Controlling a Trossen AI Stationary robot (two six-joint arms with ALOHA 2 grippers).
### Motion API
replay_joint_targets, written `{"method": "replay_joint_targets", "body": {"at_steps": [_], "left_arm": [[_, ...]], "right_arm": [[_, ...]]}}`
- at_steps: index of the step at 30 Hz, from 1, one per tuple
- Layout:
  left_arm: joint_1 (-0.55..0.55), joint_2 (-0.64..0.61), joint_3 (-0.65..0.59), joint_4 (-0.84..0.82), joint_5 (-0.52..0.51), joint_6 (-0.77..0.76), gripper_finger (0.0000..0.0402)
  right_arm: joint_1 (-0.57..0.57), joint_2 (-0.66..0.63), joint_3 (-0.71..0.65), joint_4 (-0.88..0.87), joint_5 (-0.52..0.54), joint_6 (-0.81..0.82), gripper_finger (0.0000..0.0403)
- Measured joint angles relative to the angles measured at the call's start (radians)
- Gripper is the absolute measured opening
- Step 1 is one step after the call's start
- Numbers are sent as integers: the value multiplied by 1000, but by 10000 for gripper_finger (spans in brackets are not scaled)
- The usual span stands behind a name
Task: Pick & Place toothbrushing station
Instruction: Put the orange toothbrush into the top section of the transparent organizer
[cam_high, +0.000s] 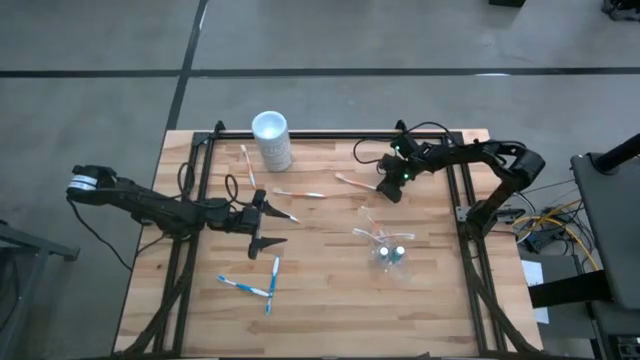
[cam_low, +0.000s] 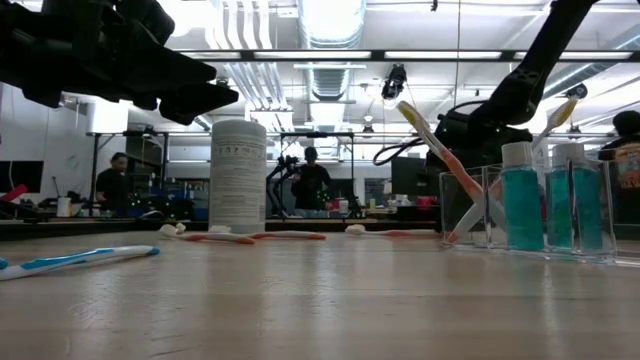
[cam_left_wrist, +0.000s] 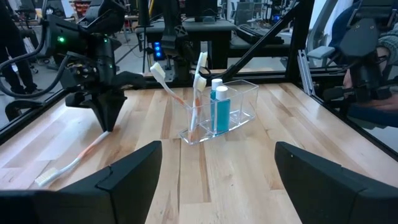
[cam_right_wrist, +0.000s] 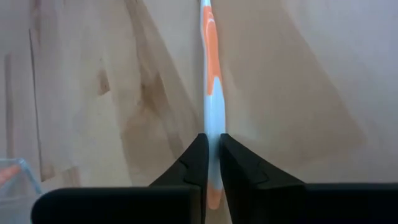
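Nearest edge of table (cam_high: 330, 300): two blue-and-white toothbrushes (cam_high: 258, 285) lie flat. Mid-table, left: left gripper (cam_high: 268, 223) held above the wood, jaws spread wide, nothing between them. Mid-table, right: clear plastic holder (cam_high: 388, 247) stands upright, with three orange-and-white brushes (cam_left_wrist: 183, 102) leaning in it beside small teal bottles (cam_left_wrist: 219, 111). Farther back: right gripper (cam_right_wrist: 211, 163) down at the tabletop, jaws narrow, closed on an orange-and-white toothbrush (cam_right_wrist: 211, 74) lying flat. Far edge: tall white cup (cam_high: 272, 139), more orange-and-white brushes nearby.
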Motion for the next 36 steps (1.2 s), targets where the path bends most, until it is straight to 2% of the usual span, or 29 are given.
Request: {"method": "replay_joint_targets", "body": {"at_steps": [8,19,27,36], "left_arm": [[0,0,0,0,0,0,319],[0,0,0,0,0,0,319],[0,0,0,0,0,0,319],[0,0,0,0,0,0,319]], "right_arm": [[0,-5,0,-69,-6,9,27],[-1,-32,-56,-89,-77,49,27],[0,-160,-145,-94,-19,139,27],[0,-360,-281,-88,69,338,27]]}}
